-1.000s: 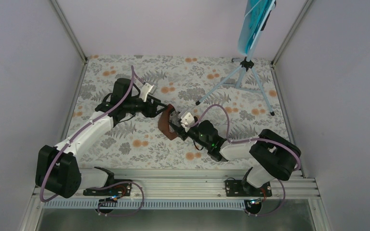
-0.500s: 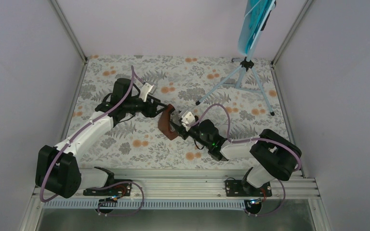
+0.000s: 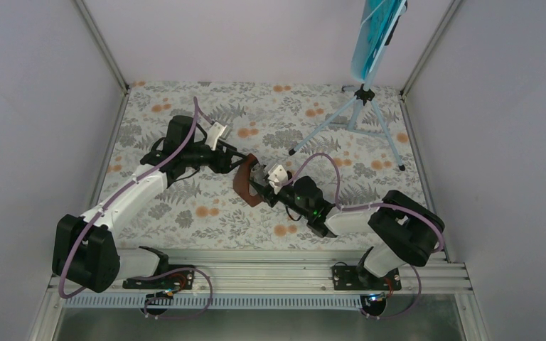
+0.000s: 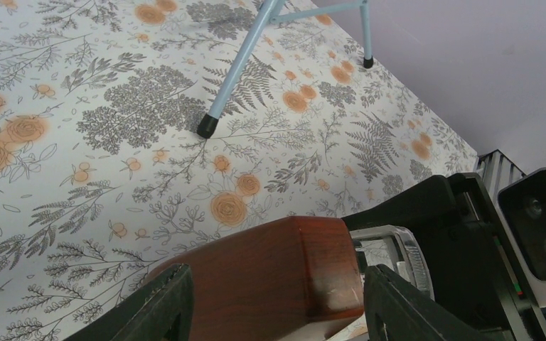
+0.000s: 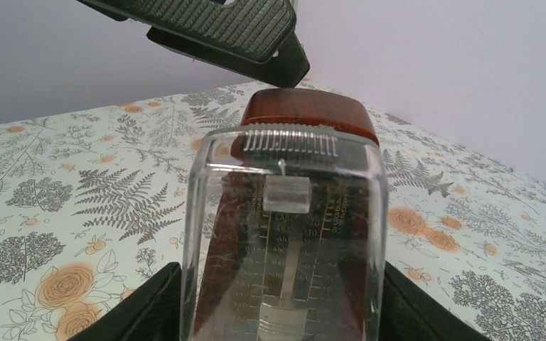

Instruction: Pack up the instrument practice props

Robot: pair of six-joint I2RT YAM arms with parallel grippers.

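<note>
The reddish-brown metronome stands upright between both grippers at the middle of the table. My left gripper reaches in from the left, and its fingers are part open at the top of the wooden body. My right gripper comes from the right and is shut on the metronome's clear-fronted face. The pale blue music stand stands at the back right on pale blue tripod legs, with the teal sheet resting on it. Two tripod legs show in the left wrist view.
The floral table cover is walled in by pale panels on three sides. A metal rail with the arm bases runs along the near edge. The tripod's feet spread over the back right corner.
</note>
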